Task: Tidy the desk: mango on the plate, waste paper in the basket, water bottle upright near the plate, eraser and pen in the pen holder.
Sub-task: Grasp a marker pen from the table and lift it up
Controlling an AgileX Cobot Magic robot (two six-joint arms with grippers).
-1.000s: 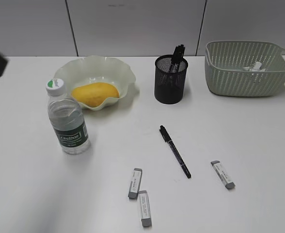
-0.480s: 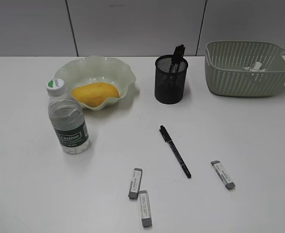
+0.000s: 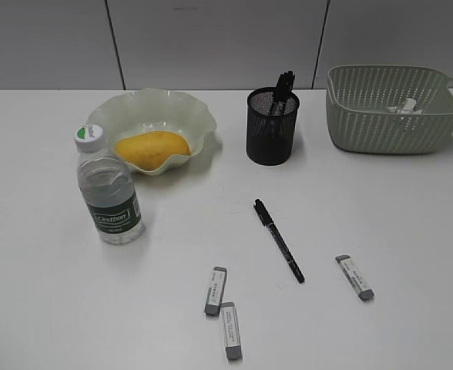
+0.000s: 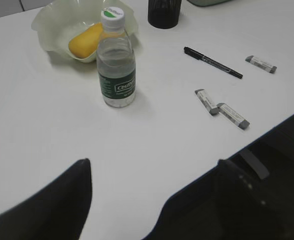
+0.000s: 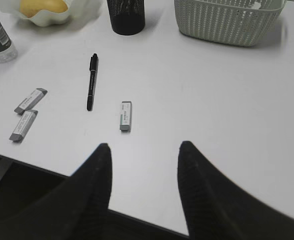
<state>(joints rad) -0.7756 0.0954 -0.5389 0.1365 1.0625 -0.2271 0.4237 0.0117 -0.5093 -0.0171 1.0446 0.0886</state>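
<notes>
Exterior view: shows neither gripper; only the large white flat desk [image 3: 411, 223] and what lies on it.
Mango: smooth oval yellow-orange mango [image 3: 151, 150] lies in the pale green translucent plate with a wavy ruffled rim [image 3: 182, 104], at 11 o'clock on the desk.
Water bottle: clear plastic water bottle with a white cap and dark green label [image 3: 109, 190] stands upright near the plate, at its 7 o'clock.
Pen holder: black metal mesh cylindrical pen holder [image 3: 272, 127] at 12 o'clock, dark pens standing in it.
Basket: pale sage-green perforated plastic basket [image 3: 388, 112] at 1 o'clock, a small crumpled white waste paper [image 3: 404, 107] inside.
Loose pen: slim black pen [image 3: 278, 240] lies flat near the desk centre.
Erasers: one grey-and-white eraser [image 3: 354, 277] at 4 o'clock; a pair of grey-and-white erasers [image 3: 222, 310] at 6 o'clock, ends nearly touching.
Left wrist view: black left gripper [image 4: 152, 200], jaws spread wide with nothing between, above the near desk edge; the basket is barely in frame here.
Right wrist view: black right gripper [image 5: 142, 175], jaws parted and empty, the single eraser at its 12 o'clock; the bottle's cap is cut off here.
</notes>
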